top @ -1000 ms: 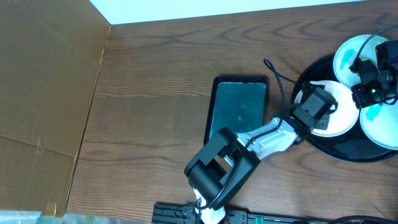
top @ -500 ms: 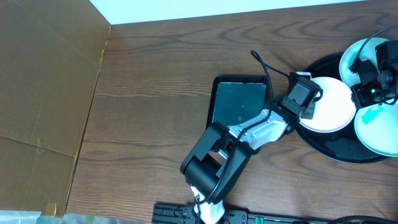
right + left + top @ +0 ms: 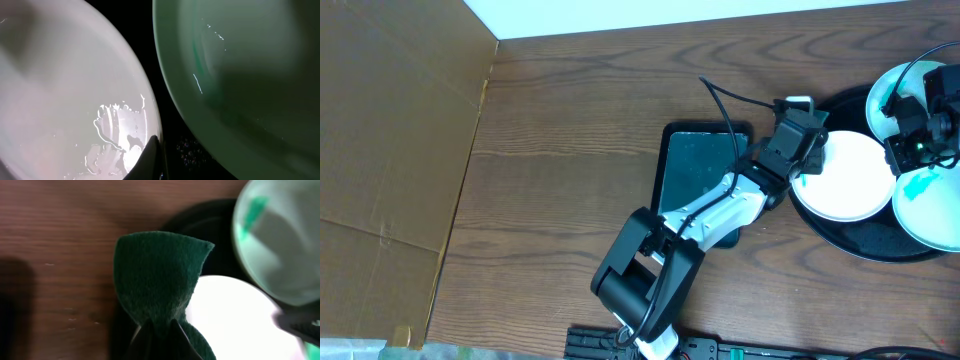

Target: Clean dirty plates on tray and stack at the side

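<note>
The round black tray [image 3: 865, 243] at the right holds three plates. The middle plate [image 3: 845, 180] is white and wet. The far plate [image 3: 878, 92] and the right plate [image 3: 928, 205] carry teal stains. My left gripper [image 3: 798, 140] hangs over the tray's left rim, shut on a folded dark green sponge [image 3: 160, 275], which overlaps the middle plate's left edge. My right gripper [image 3: 910, 145] sits among the plates. In the right wrist view its finger [image 3: 152, 150] pinches the rim of the middle plate [image 3: 65, 90], next to a greenish plate [image 3: 240, 65].
A smaller rectangular dark tray [image 3: 705, 165] lies left of the round tray, under my left arm. A black cable [image 3: 720, 100] loops above it. A cardboard wall [image 3: 390, 130] stands at the left. A white strip runs along the table's far edge.
My left gripper has moved with the sponge partly off the middle plate, up and to the left, to the tray's left rim. The right arm has stayed put.
</note>
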Robot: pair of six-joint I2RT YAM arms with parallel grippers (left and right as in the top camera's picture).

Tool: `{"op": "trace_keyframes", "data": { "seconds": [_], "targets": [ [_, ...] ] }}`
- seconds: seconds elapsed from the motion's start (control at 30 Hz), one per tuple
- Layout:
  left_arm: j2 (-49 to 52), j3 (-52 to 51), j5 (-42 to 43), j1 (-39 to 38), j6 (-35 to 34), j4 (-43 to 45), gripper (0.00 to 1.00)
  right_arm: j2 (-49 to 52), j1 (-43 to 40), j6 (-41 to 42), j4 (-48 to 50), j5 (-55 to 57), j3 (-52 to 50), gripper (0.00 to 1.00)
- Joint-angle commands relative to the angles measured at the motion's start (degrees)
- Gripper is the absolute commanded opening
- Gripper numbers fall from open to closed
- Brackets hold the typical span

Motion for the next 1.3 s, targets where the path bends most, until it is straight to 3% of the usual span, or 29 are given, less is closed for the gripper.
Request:
{"op": "trace_keyframes", "data": {
  "seconds": [0.0, 0.33, 0.47, 0.63, 0.87, 1.27],
  "targets": [
    [1.49, -0.74, 5.81, -0.09, -2.60, 2.23, 0.07, 0.76, 0.09, -0.37, 0.00, 0.70, 0.46, 0.01],
    [6.38, -0.74, 17.05, -0.09, -2.47, 5.55, 0.07, 0.76, 0.11, -0.37, 0.09, 0.70, 0.46, 0.01],
    [7.87, -0.74, 16.74, -0.04, 2.58, 2.12, 0.07, 0.76, 0.09, -0.37, 0.22, 0.70, 0.46, 0.01],
    [8.41, -0.74, 8.48, -0.02, 9.49, -3.63, 0.07, 0.76, 0.09, -0.39, 0.15, 0.72, 0.46, 0.01],
    [7.06, -0.74, -6.95, -0.02, 12.33, -4.46, 0.07, 0.76, 0.09, -0.39, 0.00, 0.72, 0.46, 0.01],
    [-0.83, -0.74, -6.34, -0.02, 9.75, -1.01, 0.07, 0.76, 0.09, -0.63, -0.20, 0.74, 0.46, 0.01]
  ]
}}
